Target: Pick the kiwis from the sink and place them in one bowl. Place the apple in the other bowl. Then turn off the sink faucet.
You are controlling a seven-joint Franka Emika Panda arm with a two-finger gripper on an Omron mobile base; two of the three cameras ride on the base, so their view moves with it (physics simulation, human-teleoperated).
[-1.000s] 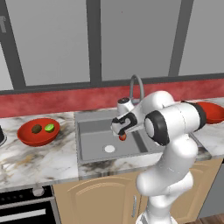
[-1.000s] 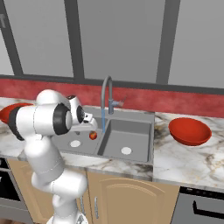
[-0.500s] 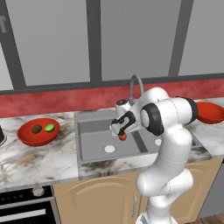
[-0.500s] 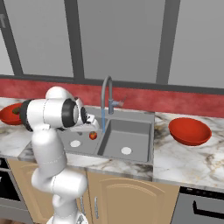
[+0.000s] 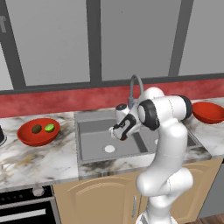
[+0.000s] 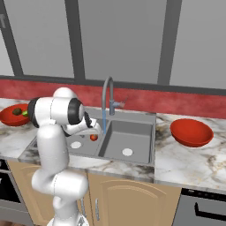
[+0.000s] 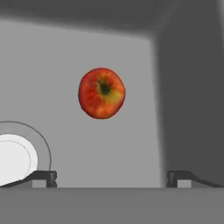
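Observation:
A red-orange apple point(image 7: 102, 92) lies on the floor of the sink's left basin point(image 5: 92, 146), beside the white drain point(image 7: 12, 158). My gripper point(image 7: 111, 177) hangs open just above it, fingertips point(image 7: 43, 176) wide apart and holding nothing. From the sides, the gripper point(image 5: 119, 134) point(image 6: 94, 129) hovers over the apple point(image 6: 93, 137). Both kiwis, the brown one point(image 5: 36, 129) and the green one point(image 5: 49, 128), rest in the left red bowl point(image 5: 30, 138). The other bowl point(image 6: 191, 131) stands on the right counter with nothing in it. Water runs from the faucet point(image 6: 108, 98).
The sink point(image 6: 132, 132) has a second basin on the right with its own drain point(image 6: 127, 152). A red backsplash runs behind the marble counter point(image 5: 39, 157). An oven front point(image 5: 26, 210) sits below the counter at the left.
The arm's upper links have swung round while the hand stayed over the left basin above the apple. The jaws stayed open.

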